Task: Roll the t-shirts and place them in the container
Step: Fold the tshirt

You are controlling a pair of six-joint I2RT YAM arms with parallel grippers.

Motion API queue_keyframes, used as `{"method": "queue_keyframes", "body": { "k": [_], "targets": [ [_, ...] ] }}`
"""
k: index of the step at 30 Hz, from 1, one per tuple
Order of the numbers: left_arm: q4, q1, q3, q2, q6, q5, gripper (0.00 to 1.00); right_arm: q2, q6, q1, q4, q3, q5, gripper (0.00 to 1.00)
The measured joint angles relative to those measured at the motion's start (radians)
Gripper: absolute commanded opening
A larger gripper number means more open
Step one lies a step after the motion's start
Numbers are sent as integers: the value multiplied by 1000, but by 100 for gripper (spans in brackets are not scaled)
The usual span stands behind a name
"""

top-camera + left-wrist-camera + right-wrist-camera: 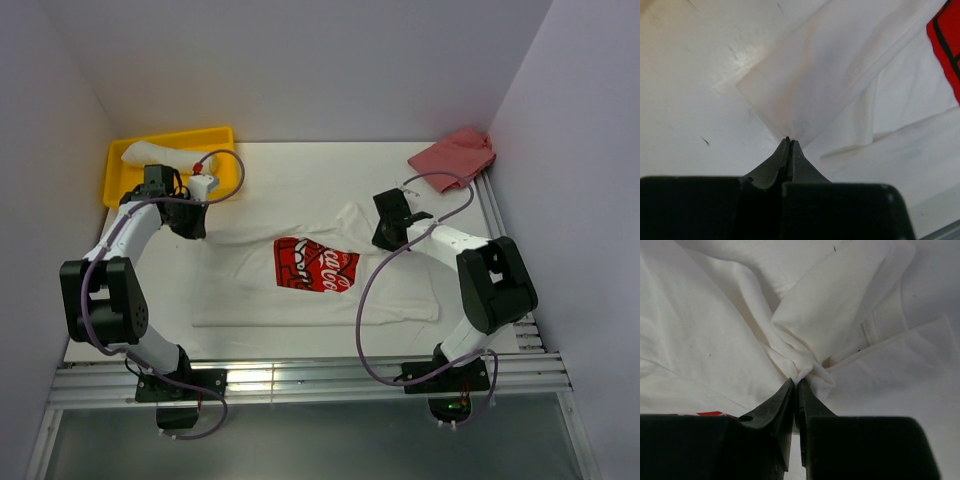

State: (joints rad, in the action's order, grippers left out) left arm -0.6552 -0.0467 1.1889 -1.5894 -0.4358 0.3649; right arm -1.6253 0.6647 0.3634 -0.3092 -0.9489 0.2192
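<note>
Left claw (789,141) is clenching the printed t-shirt (250,298) by a corner of its bottom hem on the worktop (300,170); right claw (796,383) is pinching its bunched fabric.

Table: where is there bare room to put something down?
Free: the far strip of table between tray and red cloth, and a narrow strip between the t-shirt and the near edge. Crowded: the middle, covered by the t-shirt.
</note>
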Motion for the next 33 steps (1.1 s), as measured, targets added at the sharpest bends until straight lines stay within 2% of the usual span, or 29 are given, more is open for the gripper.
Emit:
{"method": "queue_keyframes", "body": {
  "k": [1,2,4,5,8,11,14,16,20,23,29,32,33],
  "targets": [
    [-10,0,-20,6,-16,0,0,0,6,4,5,11,2,21],
    [-18,0,-41,9,-30,0,0,0,12,8,10,19,3,30],
    [-29,-1,-74,8,-53,-3,0,0,23,14,10,24,6,37],
    [-36,-1,-91,8,-63,-5,0,0,27,16,11,24,6,44],
    [-54,-5,-110,5,-81,-8,0,0,34,21,5,16,9,50],
    [-53,-9,-110,0,-92,-8,0,0,33,21,-39,-37,12,52],
    [-53,-10,-109,-5,-95,-7,0,-17,25,21,-98,-178,18,54],
    [-54,-11,-108,-16,-95,-7,0,-73,16,21,-130,-330,21,56],
    [-61,-11,-98,-38,-95,-7,0,-237,-10,21,-152,-590,19,57],
    [-66,-11,-80,-51,-94,-7,1,-374,-29,21,-196,-719,5,57],
    [-66,-11,-57,-64,-93,-7,0,-544,-42,21,-294,-781,-31,57],
    [-68,-11,-54,-65,-93,-7,0,-571,-45,21,-323,-781,-52,48],
    [-68,-11,-54,-65,-92,-6,0,-571,-46,21,-325,-781,-55,38]
  ]
}}
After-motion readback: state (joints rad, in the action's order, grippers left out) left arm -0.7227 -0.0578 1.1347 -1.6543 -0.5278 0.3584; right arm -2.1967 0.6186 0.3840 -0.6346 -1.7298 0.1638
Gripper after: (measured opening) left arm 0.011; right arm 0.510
